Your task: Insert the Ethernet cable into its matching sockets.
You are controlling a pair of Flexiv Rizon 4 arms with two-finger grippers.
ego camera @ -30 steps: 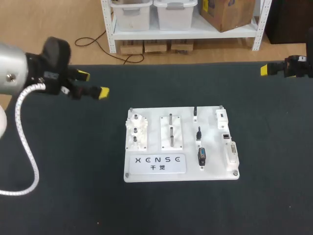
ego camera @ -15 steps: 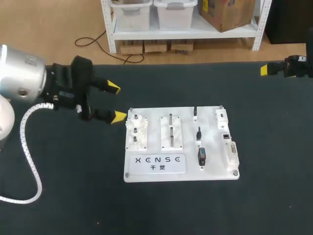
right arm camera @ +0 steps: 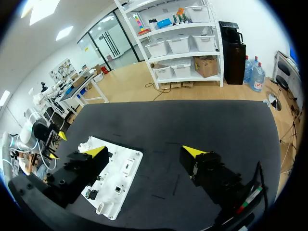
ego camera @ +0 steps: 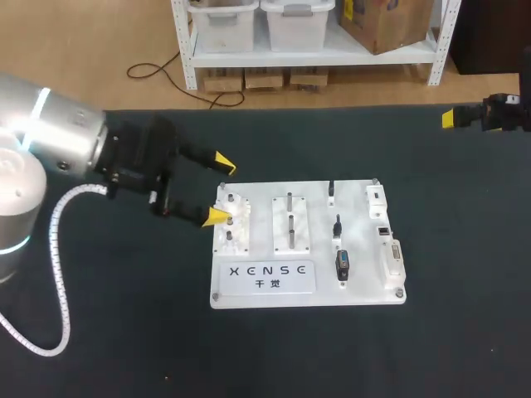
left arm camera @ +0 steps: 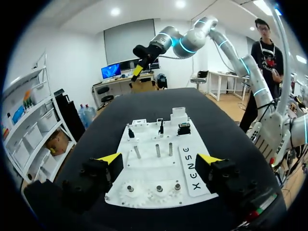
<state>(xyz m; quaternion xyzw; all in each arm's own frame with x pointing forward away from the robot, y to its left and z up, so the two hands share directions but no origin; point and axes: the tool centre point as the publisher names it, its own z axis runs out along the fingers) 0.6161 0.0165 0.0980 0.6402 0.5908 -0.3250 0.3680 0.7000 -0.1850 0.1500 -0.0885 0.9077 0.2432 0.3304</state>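
Left gripper (ego camera: pixel 220 187) at the white board's (ego camera: pixel 249 292) left edge.
Its jaws are spread; right gripper (right arm camera: pixel 144 151), well apart from the board, also spread.

White board (ego camera: pixel 307 290) lying flat, small grey socket (ego camera: pixel 384 230) (between 2 white blocks (ego camera: pixel 376 199)) near its right edge.

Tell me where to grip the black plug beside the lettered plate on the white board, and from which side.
Take the black plug by its two long sides, coming straight down from above. It stands proud of the white board as a narrow block, with bare board at both sides, so there looks to be room.
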